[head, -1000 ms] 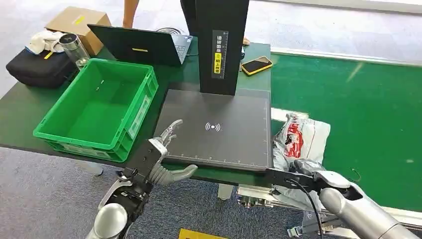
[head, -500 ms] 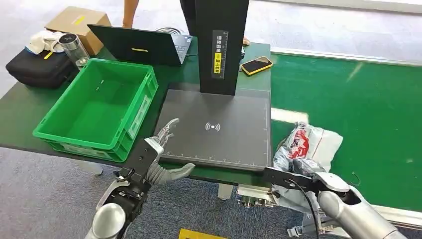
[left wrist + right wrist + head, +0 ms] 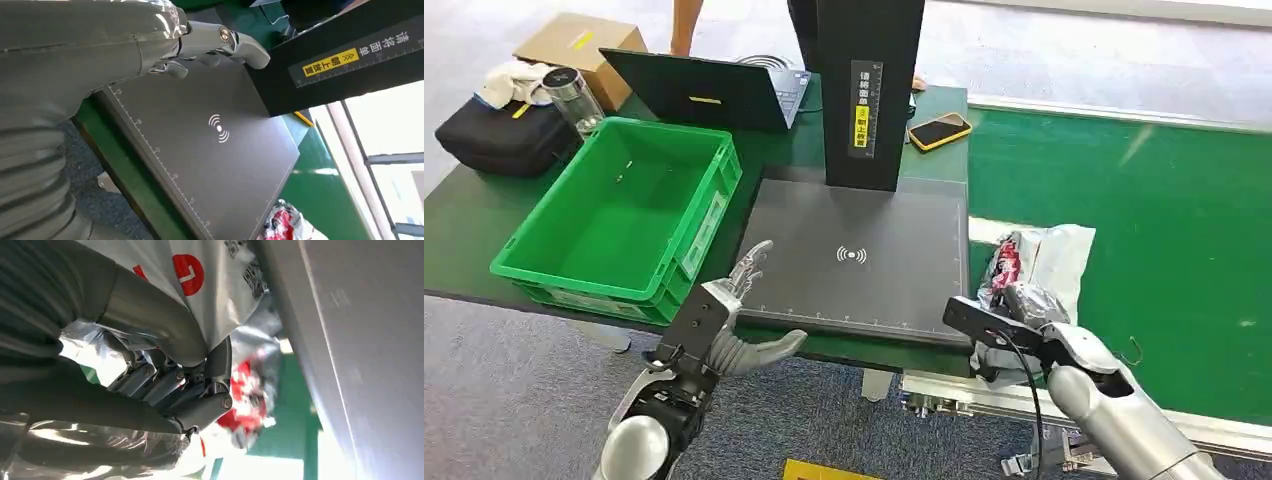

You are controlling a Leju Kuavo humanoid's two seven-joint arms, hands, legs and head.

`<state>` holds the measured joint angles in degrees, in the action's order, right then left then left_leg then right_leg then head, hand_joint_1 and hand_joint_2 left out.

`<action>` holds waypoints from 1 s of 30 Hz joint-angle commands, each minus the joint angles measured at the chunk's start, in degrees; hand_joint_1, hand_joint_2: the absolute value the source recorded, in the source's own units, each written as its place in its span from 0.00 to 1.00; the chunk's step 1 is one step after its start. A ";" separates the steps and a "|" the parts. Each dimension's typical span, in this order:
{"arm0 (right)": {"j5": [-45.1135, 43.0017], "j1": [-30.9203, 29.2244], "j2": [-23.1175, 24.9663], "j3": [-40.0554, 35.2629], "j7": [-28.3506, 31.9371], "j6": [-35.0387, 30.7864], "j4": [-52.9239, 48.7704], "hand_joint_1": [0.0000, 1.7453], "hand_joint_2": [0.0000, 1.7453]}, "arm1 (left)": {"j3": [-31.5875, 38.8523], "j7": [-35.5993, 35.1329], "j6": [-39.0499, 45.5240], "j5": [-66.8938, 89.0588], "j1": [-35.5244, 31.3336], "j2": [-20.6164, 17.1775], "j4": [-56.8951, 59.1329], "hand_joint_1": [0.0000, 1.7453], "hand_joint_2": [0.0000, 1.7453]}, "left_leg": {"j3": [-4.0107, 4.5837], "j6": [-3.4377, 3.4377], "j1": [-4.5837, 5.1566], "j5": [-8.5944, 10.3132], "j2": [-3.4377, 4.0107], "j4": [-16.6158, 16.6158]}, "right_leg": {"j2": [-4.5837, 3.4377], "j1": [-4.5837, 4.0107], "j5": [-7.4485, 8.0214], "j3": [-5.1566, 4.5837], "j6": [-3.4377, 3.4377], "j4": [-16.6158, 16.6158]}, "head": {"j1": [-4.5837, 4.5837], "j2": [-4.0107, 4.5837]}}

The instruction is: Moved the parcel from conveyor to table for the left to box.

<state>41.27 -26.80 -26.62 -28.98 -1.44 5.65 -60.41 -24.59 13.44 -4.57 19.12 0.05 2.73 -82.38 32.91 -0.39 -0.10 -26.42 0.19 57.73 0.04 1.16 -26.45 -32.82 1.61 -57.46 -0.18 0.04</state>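
The parcel [image 3: 1042,262] is a crumpled white plastic mail bag with red print, lifted just off the green conveyor [image 3: 1164,210] beside the table's right edge. My right hand [image 3: 1021,322] grips its near end; in the right wrist view the thumb and fingers [image 3: 190,395] close on the bag [image 3: 220,285]. My left hand [image 3: 729,322] hovers open at the front left corner of the dark scanner pad [image 3: 864,262], fingers spread, holding nothing. The left wrist view shows its fingers [image 3: 220,42] above the pad [image 3: 210,150]. The green crate [image 3: 619,215] stands left of the pad.
A black scanner post [image 3: 869,90] rises behind the pad. A laptop [image 3: 704,92], a phone [image 3: 939,130], a black bag [image 3: 499,135], a cup [image 3: 574,98] and a cardboard box [image 3: 579,45] sit at the back. A person's arm reaches down behind the laptop.
My right hand has lifted the parcel and drawn it up and toward the table edge. My left hand has drifted slightly down and left, still open.
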 commanded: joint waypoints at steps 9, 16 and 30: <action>-11.59 5.91 10.94 31.59 11.31 -22.27 -18.47 1.00 1.00 | 1.32 0.65 0.29 0.84 -0.26 1.30 1.12 0.00 1.00 | -0.04 0.05 -0.03 0.03 -0.05 -0.08 | 0.05 -0.04 0.00 0.04 -0.12 0.08 | 0.00 -0.02; -17.78 8.16 12.11 33.79 17.15 -26.79 -24.13 1.00 1.00 | 0.71 1.67 -0.21 0.74 -0.30 0.76 2.05 0.00 1.00 | -0.02 0.04 0.00 0.00 -0.03 -0.07 | 0.03 -0.01 -0.02 0.01 -0.10 0.06 | -0.02 -0.02; -39.59 8.25 15.20 34.50 27.28 -27.41 -32.13 1.00 1.00 | 0.64 2.25 0.18 0.36 0.55 0.66 1.44 0.00 1.00 | -0.06 0.04 0.00 0.00 0.05 -0.08 | -0.06 0.00 -0.01 -0.02 -0.09 0.06 | -0.02 -0.02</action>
<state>12.56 -18.41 -17.18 3.25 22.90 -23.67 -86.83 -23.63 15.30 -4.63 19.71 1.29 3.69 -83.60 32.95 -0.39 -0.09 -26.42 0.19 57.73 0.05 1.16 -26.46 -32.90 1.59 -57.46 -0.20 0.02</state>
